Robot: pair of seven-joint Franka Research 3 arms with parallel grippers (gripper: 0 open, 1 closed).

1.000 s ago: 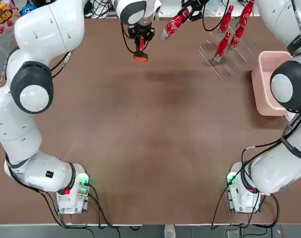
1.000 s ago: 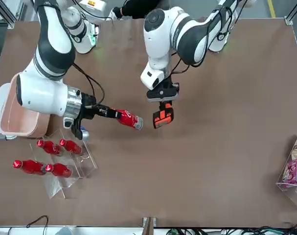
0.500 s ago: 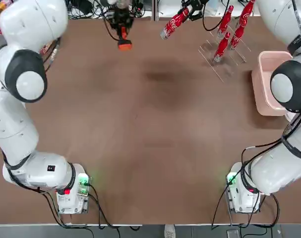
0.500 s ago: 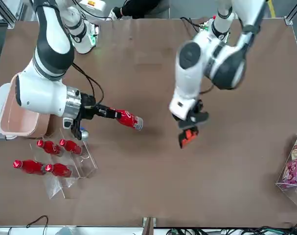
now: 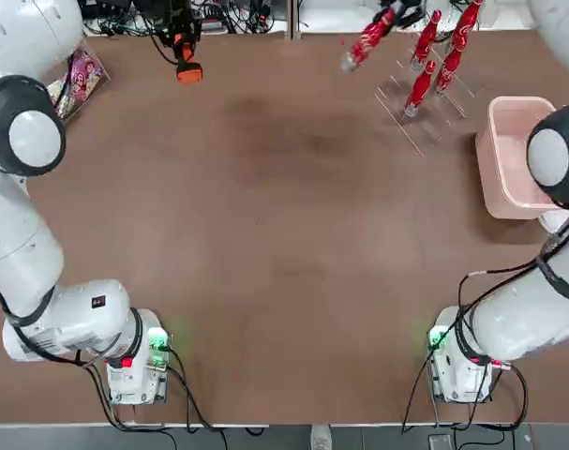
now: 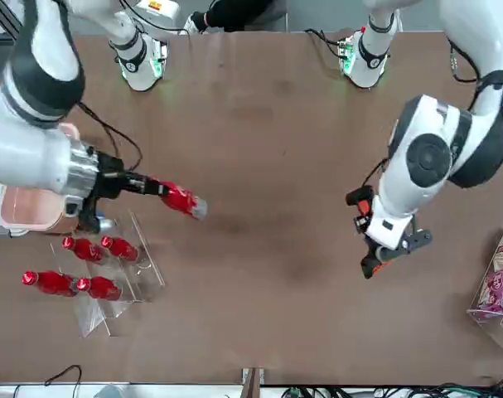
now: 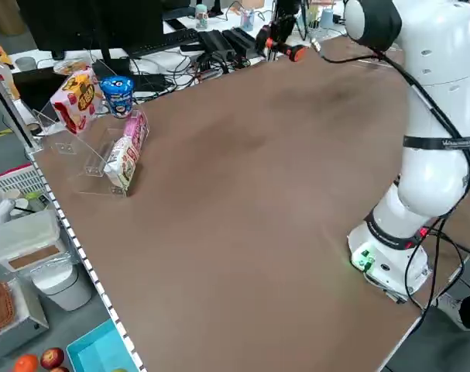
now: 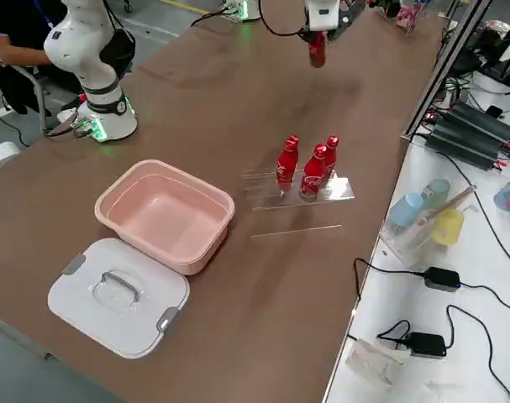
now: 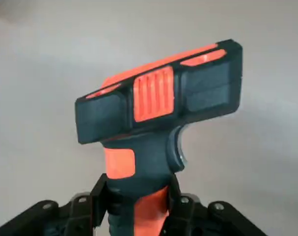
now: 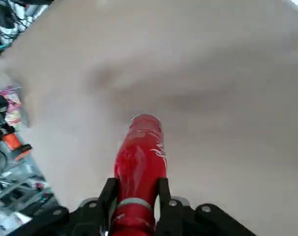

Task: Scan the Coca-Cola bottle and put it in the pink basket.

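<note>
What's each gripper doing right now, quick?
Left gripper: shut on the orange-and-black handheld scanner.
Right gripper: shut on a Coca-Cola bottle, held above the table.

Five bottles [image 6: 180, 201], one basket [image 8: 166, 215], one scanner [image 9: 158, 108]

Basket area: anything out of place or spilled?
Nothing stands out. The pink basket sits upright and empty, its white lid flat beside it, and four Coca-Cola bottles stand in the clear rack.
</note>
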